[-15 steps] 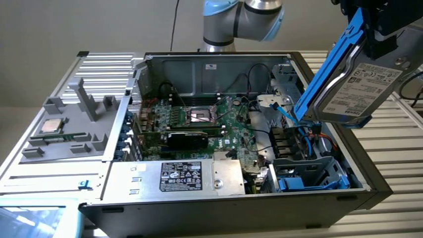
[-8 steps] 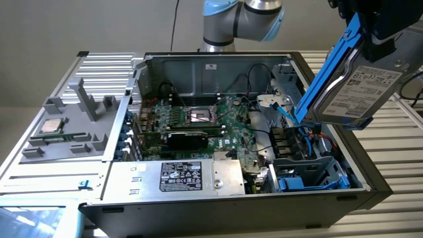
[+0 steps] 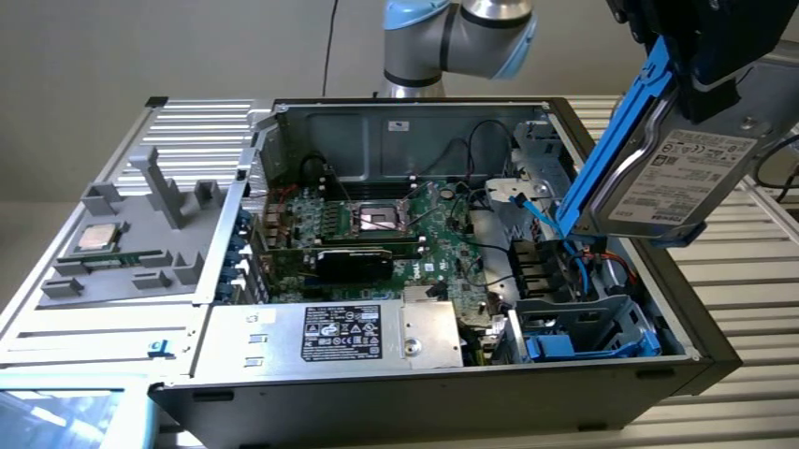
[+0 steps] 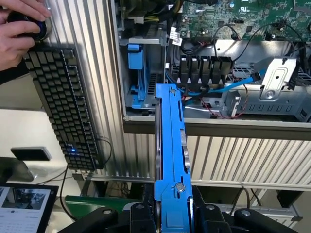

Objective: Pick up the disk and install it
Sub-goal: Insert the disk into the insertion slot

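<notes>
Gripper [image 3: 705, 89], upper part cut off, clamps disk [image 3: 675, 178] above case [image 3: 413, 412]; long axis steep, lower end toward case.

From my console, the arm [image 3: 457, 39] reads as a smooth silver-grey tube with thick rounded joints, one of them capped in pale blue plastic. The hand [image 4: 174, 218] is matt black and blocky, built from angular linked pieces. Round silvery screws [image 4: 209, 208] sit in a row across its knuckles, one at each pivot.
</notes>
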Action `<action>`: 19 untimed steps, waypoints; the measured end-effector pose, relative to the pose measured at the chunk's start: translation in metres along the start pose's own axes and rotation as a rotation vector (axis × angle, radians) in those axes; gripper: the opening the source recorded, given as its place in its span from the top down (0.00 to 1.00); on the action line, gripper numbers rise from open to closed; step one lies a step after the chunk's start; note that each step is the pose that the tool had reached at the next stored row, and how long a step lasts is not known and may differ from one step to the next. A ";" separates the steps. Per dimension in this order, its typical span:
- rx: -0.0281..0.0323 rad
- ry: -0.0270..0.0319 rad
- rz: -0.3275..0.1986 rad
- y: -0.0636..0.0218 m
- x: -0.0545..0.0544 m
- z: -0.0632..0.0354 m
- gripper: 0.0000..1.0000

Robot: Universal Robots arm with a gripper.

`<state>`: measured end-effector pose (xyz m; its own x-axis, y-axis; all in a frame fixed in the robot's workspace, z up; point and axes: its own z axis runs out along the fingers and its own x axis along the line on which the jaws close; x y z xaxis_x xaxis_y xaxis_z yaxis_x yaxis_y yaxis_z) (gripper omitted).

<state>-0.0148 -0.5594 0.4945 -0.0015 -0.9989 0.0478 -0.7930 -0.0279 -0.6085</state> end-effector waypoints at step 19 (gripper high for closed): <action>0.0317 0.0052 0.008 0.0125 -0.004 -0.0025 0.62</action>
<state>-0.0262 -0.5561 0.4887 -0.0110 -0.9988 0.0470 -0.7733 -0.0213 -0.6337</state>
